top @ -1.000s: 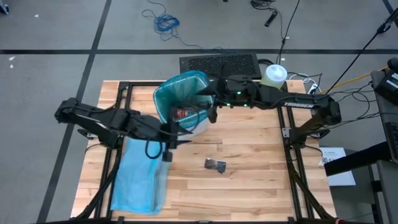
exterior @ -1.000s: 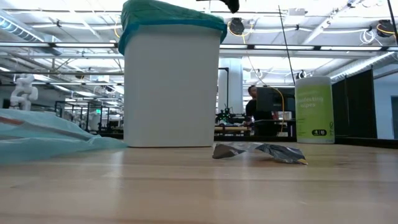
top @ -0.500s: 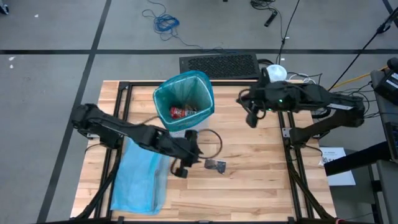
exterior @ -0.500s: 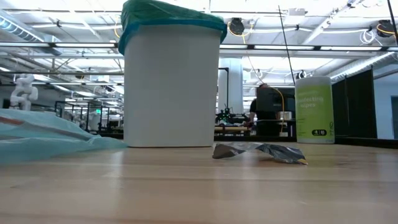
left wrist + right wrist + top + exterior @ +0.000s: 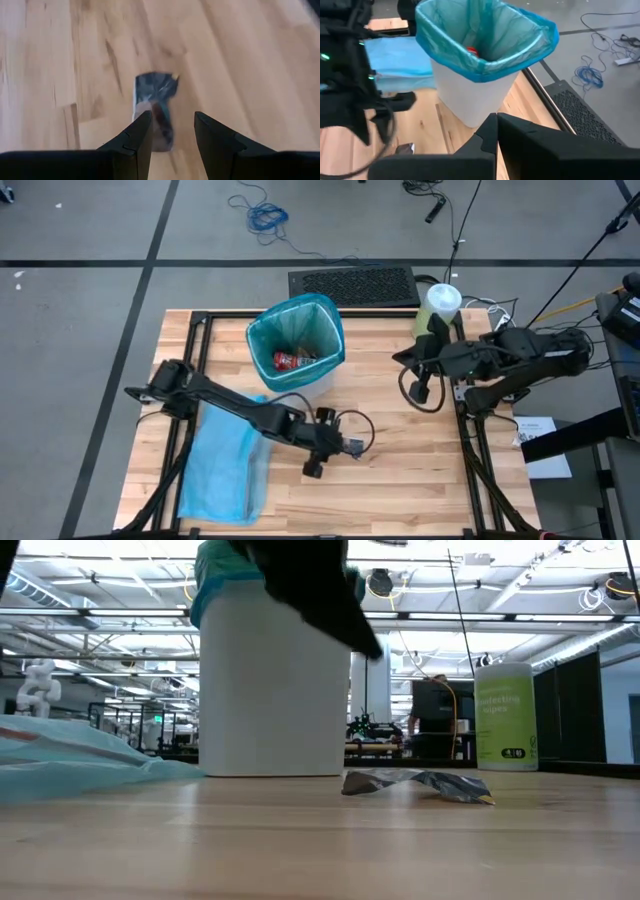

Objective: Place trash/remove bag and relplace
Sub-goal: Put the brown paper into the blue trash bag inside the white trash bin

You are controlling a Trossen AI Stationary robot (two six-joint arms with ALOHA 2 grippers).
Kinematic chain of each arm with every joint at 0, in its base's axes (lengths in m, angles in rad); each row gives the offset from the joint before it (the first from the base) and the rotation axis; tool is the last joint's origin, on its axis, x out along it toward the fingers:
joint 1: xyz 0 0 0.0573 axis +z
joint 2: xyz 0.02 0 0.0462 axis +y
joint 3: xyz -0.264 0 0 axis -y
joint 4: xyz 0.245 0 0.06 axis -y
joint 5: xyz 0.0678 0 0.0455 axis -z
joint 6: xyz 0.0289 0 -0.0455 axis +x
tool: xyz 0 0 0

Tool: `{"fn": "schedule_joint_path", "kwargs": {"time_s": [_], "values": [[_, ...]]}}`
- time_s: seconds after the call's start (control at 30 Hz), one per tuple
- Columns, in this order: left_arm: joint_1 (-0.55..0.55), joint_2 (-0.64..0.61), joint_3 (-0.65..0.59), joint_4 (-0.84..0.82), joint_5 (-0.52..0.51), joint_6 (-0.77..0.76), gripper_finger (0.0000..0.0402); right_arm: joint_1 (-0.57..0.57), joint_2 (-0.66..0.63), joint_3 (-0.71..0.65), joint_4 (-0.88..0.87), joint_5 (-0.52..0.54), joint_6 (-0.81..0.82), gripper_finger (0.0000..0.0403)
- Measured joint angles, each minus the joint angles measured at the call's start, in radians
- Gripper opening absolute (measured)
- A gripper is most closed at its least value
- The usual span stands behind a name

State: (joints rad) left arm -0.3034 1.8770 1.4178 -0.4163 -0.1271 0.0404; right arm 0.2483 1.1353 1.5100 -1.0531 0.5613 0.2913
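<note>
The white bin (image 5: 300,380) stands at the table's far middle, lined with the teal-green bag (image 5: 296,330), whose edge is folded over the rim (image 5: 485,70). A red-and-white piece of trash (image 5: 290,361) lies inside. A silvery wrapper (image 5: 352,447) lies flat on the wood in front of the bin (image 5: 155,107) (image 5: 415,783). My left gripper (image 5: 172,120) hangs open above the wrapper, clear of it (image 5: 338,443). My right gripper (image 5: 496,120) is shut and holds nothing, near the table's right edge (image 5: 421,392).
A pale sky-blue plastic bag (image 5: 225,475) lies spread on the table's near left. A tall green white-lidded canister (image 5: 441,305) stands at the far right corner, close behind my right arm. Bare wood stretches across the near right.
My left gripper has swung from beside the bin toward the table's right and near edge, ending above the silvery wrapper. My right gripper has drawn back from over the bin toward the table's right edge. The bin, bags and wrapper have not moved.
</note>
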Motion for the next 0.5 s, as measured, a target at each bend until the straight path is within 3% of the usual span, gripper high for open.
{"fn": "schedule_joint_path", "kwargs": {"time_s": [0.23,0.5], "values": [[0.073,0.077,0.0,-0.007,0.004,0.0,0.0141,0.023,0.026,0.0,0.0,0.014,0.0,0.0],[0.195,0.115,0.0,0.0,0.359,-0.009,0.0141,0.023,0.043,-0.001,-0.027,0.01,0.003,0.0]]}}
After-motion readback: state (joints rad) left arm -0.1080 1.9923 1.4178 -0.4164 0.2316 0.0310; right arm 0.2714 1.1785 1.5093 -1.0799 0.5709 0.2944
